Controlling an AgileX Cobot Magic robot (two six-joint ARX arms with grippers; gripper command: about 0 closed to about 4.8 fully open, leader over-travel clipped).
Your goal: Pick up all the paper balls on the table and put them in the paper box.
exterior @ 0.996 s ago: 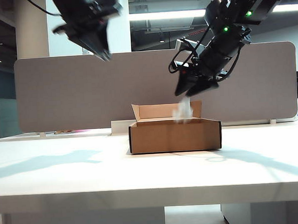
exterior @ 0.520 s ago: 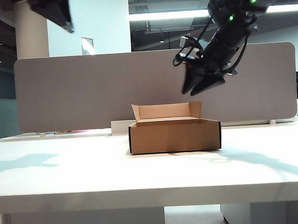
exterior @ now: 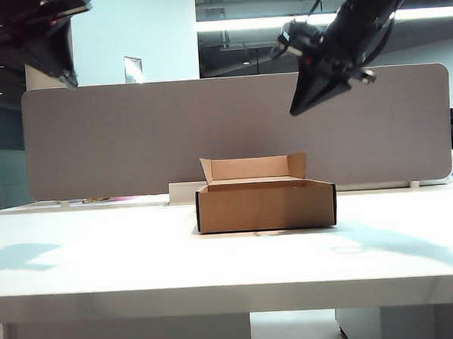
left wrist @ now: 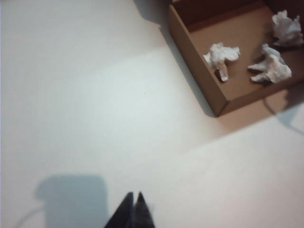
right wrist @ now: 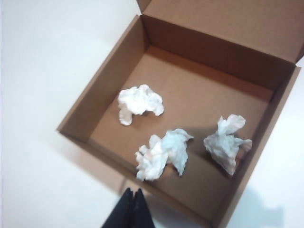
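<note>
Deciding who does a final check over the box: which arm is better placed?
Right. The right gripper, shut, hangs over the paper box with all three paper balls in its view. The left gripper, shut, is off to the side.

Grey divider panel [exterior: 232,131] behind desk; ceiling strip light [exterior: 242,23]; white pillar [exterior: 47,76].

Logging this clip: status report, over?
Left gripper shut, empty, high over bare table. Right gripper shut, empty, above paper box. Three paper balls inside. Nothing in the way.
</note>
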